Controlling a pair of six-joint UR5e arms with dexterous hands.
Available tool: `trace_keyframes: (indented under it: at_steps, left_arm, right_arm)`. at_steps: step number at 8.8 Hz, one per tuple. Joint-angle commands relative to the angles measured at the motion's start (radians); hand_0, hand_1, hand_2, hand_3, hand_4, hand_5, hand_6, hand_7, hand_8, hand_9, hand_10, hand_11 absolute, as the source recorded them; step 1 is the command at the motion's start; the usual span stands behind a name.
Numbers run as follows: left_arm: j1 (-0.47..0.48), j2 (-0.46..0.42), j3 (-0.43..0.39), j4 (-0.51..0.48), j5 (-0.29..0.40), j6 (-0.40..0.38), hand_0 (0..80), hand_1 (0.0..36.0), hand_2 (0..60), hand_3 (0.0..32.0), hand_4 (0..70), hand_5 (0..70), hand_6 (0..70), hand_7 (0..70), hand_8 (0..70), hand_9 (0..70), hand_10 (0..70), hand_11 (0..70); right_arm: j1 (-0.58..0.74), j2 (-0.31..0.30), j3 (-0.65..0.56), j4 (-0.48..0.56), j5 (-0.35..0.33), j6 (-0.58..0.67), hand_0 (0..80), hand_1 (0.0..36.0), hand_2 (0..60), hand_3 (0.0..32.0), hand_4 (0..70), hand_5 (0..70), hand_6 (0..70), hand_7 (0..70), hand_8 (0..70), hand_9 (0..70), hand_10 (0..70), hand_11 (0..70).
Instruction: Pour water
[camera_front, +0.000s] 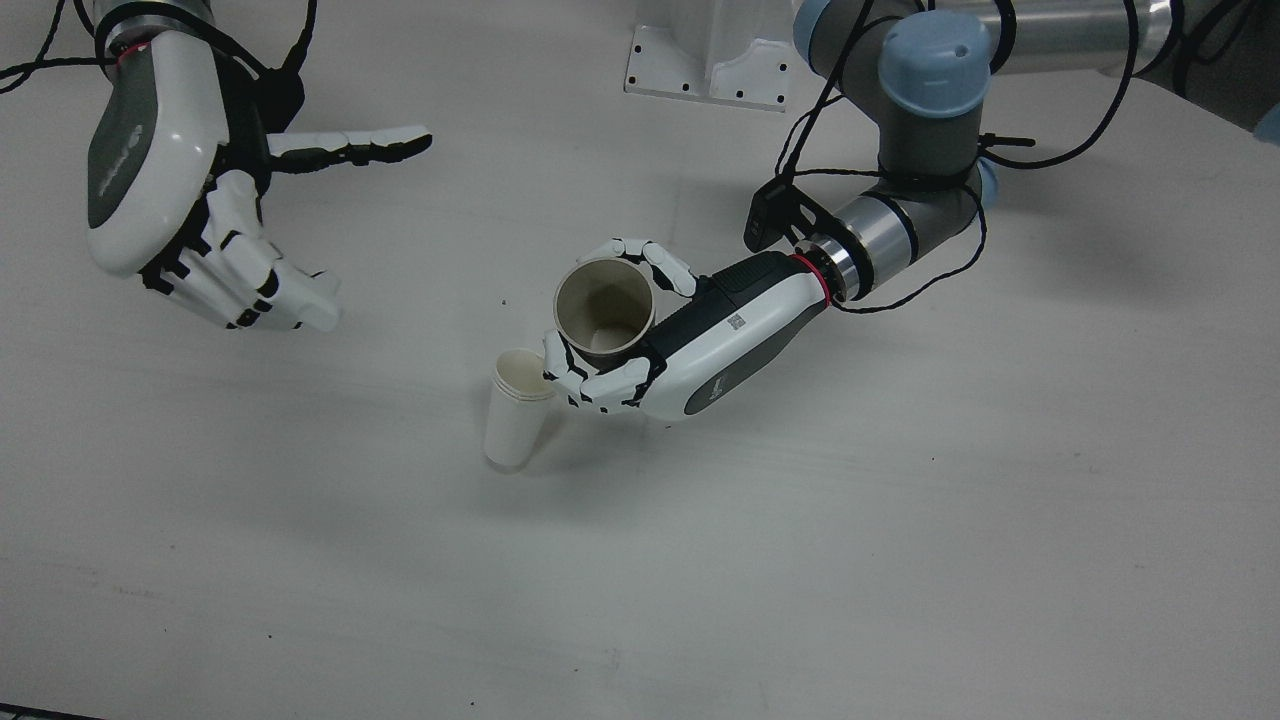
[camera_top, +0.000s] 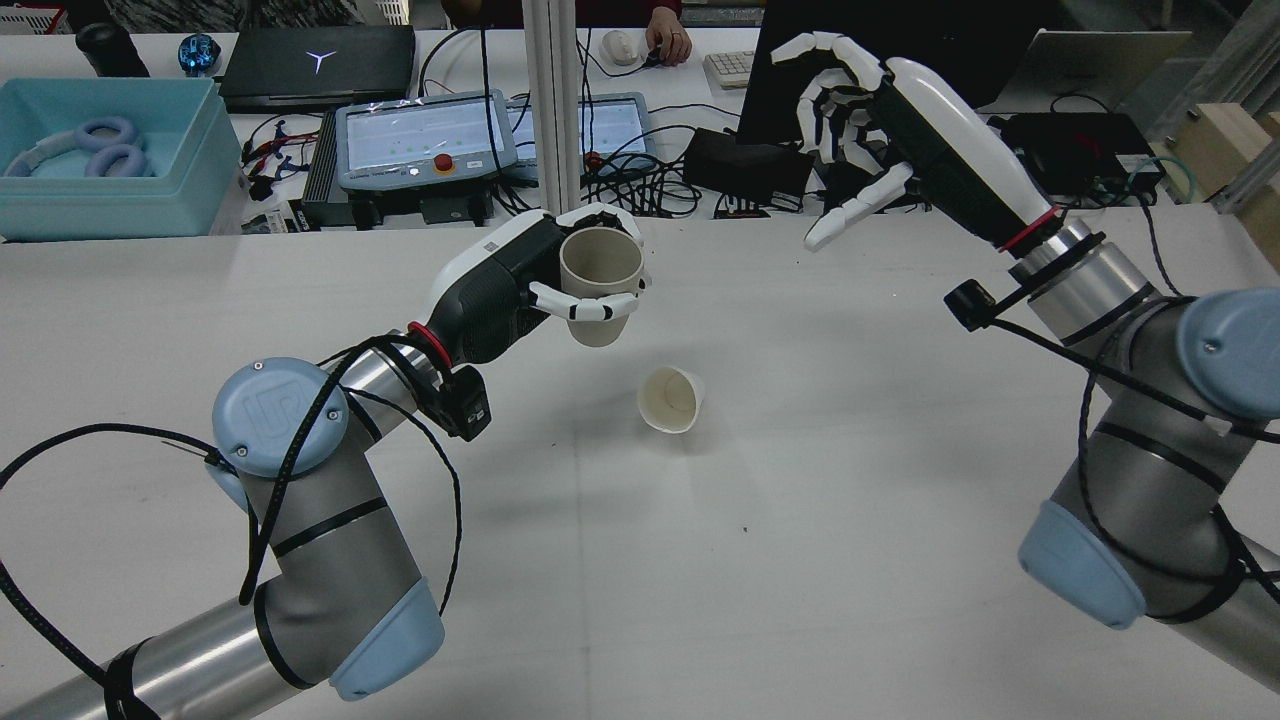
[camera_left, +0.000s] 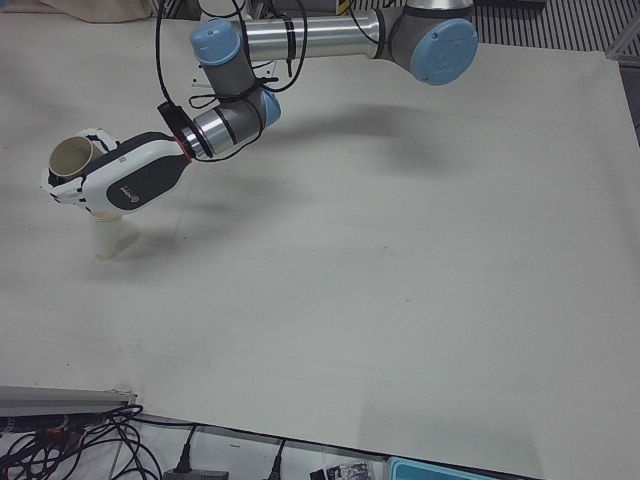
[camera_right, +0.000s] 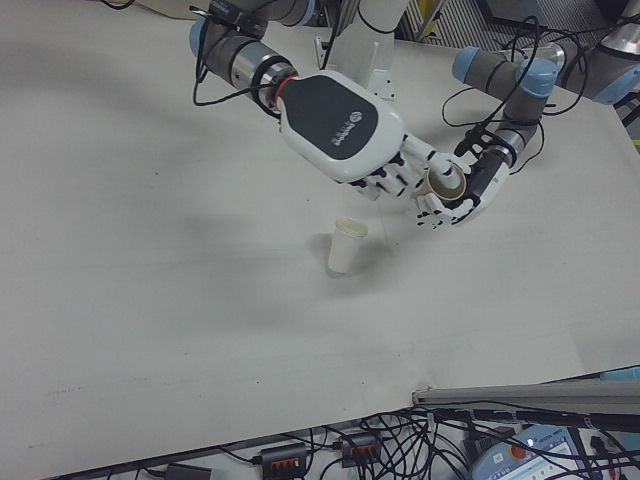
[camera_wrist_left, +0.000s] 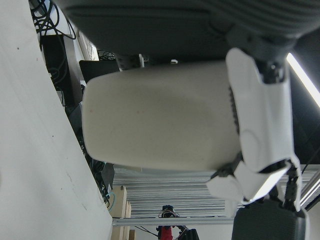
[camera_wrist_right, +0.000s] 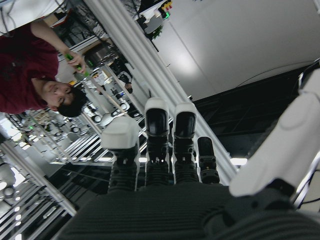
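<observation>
While L hand (camera_front: 690, 345) holds one, 2 cups (camera_front: 517, 410).

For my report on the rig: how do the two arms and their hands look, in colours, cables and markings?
Both arms are silver-grey tubes with light blue joint caps, and loose black cables run along them. Each wrist carries a red ring. The left hand and right hand have glossy white shells, dark grey panels with small markings, and white fingers with black joints.

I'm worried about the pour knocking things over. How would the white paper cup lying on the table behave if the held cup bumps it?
The white paper cup is tall, narrow-based and looks empty, so it is probably light and would roll easily. Its thin wall would likely dent. The left hand holds the beige cup close beside its rim, so a bump seems plausible.
</observation>
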Motion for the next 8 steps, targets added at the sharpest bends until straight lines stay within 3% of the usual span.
trace_keyframes:
  at_steps: [1, 3, 4, 5, 8]
  left_arm:
    - [-0.071, 0.031, -0.016, 0.017, 0.003, -0.04, 51.8, 30.1, 60.0, 0.0, 19.5, 63.9, 30.5, 51.5, 38.5, 37.3, 25.2, 38.1]
    - [-0.124, 0.077, -0.028, 0.029, 0.006, -0.057, 51.4, 29.6, 60.0, 0.0, 19.2, 62.6, 29.7, 50.7, 37.8, 36.4, 24.3, 36.9]
    - [-0.159, 0.128, -0.033, 0.029, 0.006, -0.083, 51.4, 29.8, 60.0, 0.0, 19.1, 62.5, 29.4, 50.5, 37.4, 36.0, 24.4, 36.9]
    - [-0.204, 0.189, -0.034, 0.023, 0.008, -0.109, 51.1, 29.5, 60.0, 0.0, 18.9, 60.6, 28.7, 49.3, 37.2, 35.6, 24.2, 36.7]
    - [-0.354, 0.385, -0.059, -0.072, 0.04, -0.145, 51.2, 29.7, 60.0, 0.0, 18.6, 58.7, 27.8, 48.0, 36.9, 35.2, 24.1, 36.5]
  right_arm:
    - [0.111, -0.128, 0.008, -0.01, 0.141, 0.26, 44.0, 4.8, 6.5, 0.0, 0.0, 31.7, 40.1, 50.1, 42.2, 45.2, 48.6, 68.9]
    - [0.133, -0.136, 0.005, -0.01, 0.143, 0.305, 45.9, 11.7, 14.9, 0.0, 1.9, 20.3, 21.9, 21.4, 10.7, 8.7, 21.0, 31.7]
    - [0.148, -0.145, 0.004, -0.01, 0.14, 0.319, 45.9, 12.6, 15.4, 0.0, 3.0, 15.3, 15.4, 11.4, 2.7, 0.8, 10.8, 16.9]
    - [0.153, -0.177, 0.004, -0.01, 0.138, 0.351, 45.7, 12.9, 14.8, 0.0, 2.9, 11.4, 10.2, 4.2, 1.0, 0.0, 5.6, 9.5]
    - [0.196, -0.284, 0.0, -0.01, 0.138, 0.477, 45.8, 13.3, 14.8, 0.0, 2.2, 9.1, 7.8, 1.5, 0.5, 0.0, 3.6, 6.5]
